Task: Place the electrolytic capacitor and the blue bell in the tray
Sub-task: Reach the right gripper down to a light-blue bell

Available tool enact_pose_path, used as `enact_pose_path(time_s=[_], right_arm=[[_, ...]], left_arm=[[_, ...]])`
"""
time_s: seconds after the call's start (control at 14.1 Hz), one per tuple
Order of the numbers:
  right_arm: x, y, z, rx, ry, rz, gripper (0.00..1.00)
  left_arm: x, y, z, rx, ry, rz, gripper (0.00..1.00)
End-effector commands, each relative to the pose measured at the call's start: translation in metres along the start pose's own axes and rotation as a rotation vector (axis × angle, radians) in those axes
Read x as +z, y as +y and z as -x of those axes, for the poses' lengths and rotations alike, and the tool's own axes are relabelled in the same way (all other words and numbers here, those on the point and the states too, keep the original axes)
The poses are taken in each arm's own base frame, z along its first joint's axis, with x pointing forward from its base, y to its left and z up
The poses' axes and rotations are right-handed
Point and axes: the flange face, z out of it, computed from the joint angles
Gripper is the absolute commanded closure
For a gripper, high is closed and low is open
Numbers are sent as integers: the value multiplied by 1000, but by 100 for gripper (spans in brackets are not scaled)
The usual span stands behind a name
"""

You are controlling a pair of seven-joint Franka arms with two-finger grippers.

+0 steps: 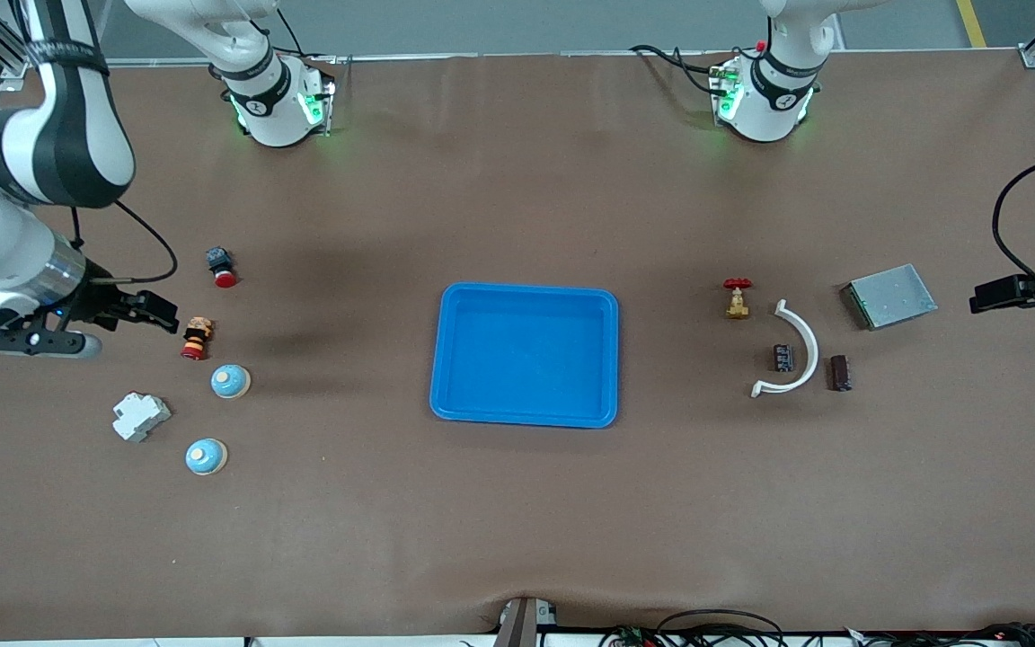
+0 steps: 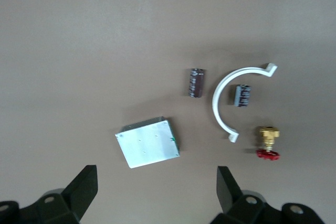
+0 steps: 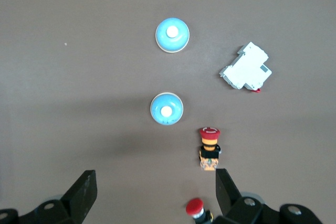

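Two grippers noted, both up in the air and holding nothing. Right gripper found at mid-height at the frame's edge on the right arm's end, over bare table just beside the yellow-and-red stop button, jaws spread wide, touching nothing.

Below it in the frame: a white breaker and two blue bells, the lower bell and the upper bell, near each other but apart. Higher up, a red push button.

Mid-frame: the blue tray, with nothing inside.

Toward the left arm's end: a brass valve with a red handle, then a white curved clip with the dark capacitor lying inside its arc, the brown capacitor just outside it, and a grey metal plate higher up. Markings on both capacitors too small to read.

Left gripper hung at that frame edge over bare table, jaws likewise wide apart.

All laid on a matte brown table cover; grey floor at the top edge, cables along the bottom, green lights glowing at both bases.
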Motion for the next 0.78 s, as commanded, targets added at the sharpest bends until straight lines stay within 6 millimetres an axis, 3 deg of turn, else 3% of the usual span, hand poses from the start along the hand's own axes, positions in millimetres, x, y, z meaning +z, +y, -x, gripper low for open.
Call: enact_pose_path(time_s=[0.0,0.14,0.28,0.5,0.71], right_arm=[[33,4,10,14,25,12,0],[74,8,15,20,45,15,0],[103,10,12,23,41,18,0],[120,13,10,27,36,21,0],[150,12,7,26,42,23,0]], left_arm=[[28,-13,-15,44,-22,-3,0],[51,-14,-26,49,-32,2,0],[72,-15,-35,54,-42,5,0],[108,-15,-51,97,-53,11,0],[137,-12,-53,115,-51,13,0]])
